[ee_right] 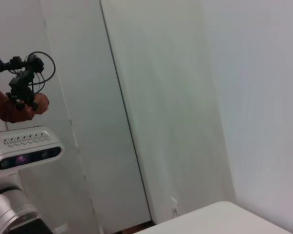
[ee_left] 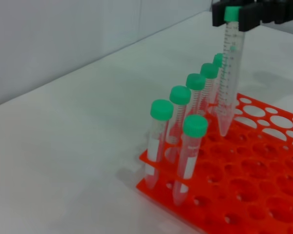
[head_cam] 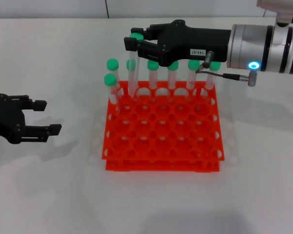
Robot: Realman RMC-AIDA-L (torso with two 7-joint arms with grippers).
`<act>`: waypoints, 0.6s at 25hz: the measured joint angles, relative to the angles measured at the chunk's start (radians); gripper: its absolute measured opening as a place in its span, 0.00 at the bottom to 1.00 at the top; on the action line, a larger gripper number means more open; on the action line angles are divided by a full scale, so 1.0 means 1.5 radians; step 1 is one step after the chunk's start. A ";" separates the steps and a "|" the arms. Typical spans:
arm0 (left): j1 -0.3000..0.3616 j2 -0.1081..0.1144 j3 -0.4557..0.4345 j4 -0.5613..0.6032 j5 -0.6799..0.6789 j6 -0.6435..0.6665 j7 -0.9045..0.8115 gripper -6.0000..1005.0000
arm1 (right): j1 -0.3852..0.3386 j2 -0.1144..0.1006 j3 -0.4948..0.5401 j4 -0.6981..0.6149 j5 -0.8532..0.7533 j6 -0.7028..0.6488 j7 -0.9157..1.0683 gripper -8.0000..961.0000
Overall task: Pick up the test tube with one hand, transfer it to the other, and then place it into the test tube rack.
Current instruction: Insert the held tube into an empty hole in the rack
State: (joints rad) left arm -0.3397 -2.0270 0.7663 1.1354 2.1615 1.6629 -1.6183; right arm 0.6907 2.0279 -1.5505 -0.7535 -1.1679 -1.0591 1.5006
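Observation:
My right gripper, black with a white label, is shut on the green cap of the test tube. The left wrist view shows the same gripper holding the test tube upright, its pointed tip just over a hole in the second row from the back of the orange-red test tube rack. The rack stands mid-table. My left gripper, unlabelled, rests open and empty to the left of the rack. The right wrist view shows none of these.
Several other green-capped tubes stand along the rack's back row, and one tube stands in the second row at the left corner. Most holes toward the front hold nothing. White tabletop surrounds the rack.

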 joint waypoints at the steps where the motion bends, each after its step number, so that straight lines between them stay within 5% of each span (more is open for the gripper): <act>1: 0.000 0.000 0.000 -0.001 0.000 0.000 0.001 0.76 | -0.001 0.000 -0.002 0.003 0.006 0.002 -0.005 0.28; 15: -0.003 0.000 0.000 -0.009 0.000 -0.007 0.005 0.76 | -0.002 0.000 -0.041 0.066 0.105 0.024 -0.089 0.28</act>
State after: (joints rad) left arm -0.3446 -2.0264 0.7663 1.1224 2.1613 1.6520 -1.6113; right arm 0.6871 2.0279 -1.6122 -0.6551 -1.0098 -1.0226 1.3665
